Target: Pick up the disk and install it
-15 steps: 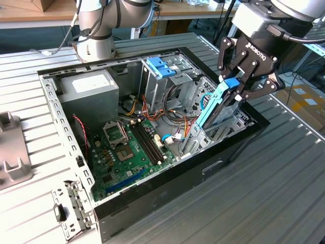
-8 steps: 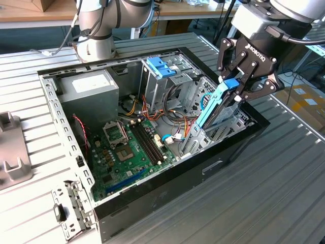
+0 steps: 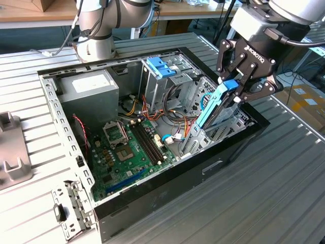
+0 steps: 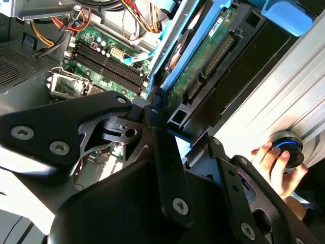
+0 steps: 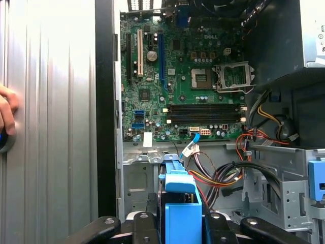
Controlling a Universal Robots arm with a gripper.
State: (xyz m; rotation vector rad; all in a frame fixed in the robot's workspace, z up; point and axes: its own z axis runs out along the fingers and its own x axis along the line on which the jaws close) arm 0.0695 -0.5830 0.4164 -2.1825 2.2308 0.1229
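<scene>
Seen in the exterior view: black robot claw [image 3: 237, 87] closed on the flat silver-grey hard drive in its bright blue plastic carrier [image 3: 212, 109], gripped at the upper end of the carrier. Disk held tilted, lower end down inside the open black computer case [image 3: 167, 190], at the side of the case toward the exterior view's right, just by the grey metal drive cage [image 3: 203, 133] near the case wall. Whether already touching the cage, cannot tell.

Inside the case: green motherboard [image 3: 134, 152] lying flat near the middle, with an empty processor socket [image 3: 112, 133] and black memory slots [image 3: 148, 143]. Big grey metal box with a white label [image 3: 87, 87] placed in the far corner, toward the exterior view's left. Short blue plastic latch piece [image 3: 158, 66] sitting on top of another metal bay at the far side. Bundles of red, yellow and orange wires [image 3: 152, 109] running between the bays and the board.

Case resting on a ribbed grey metal counter [image 3: 264, 198].

In the second wrist view: green circuit side of the disk [image 4: 203, 66] visible beside the blue frame, and a person's hand [image 4: 277, 165] on a round knob, on the counter outside the case. In the first wrist view: blue carrier end [image 5: 182, 203] clamped between the black claw fingers [image 5: 144, 226].
</scene>
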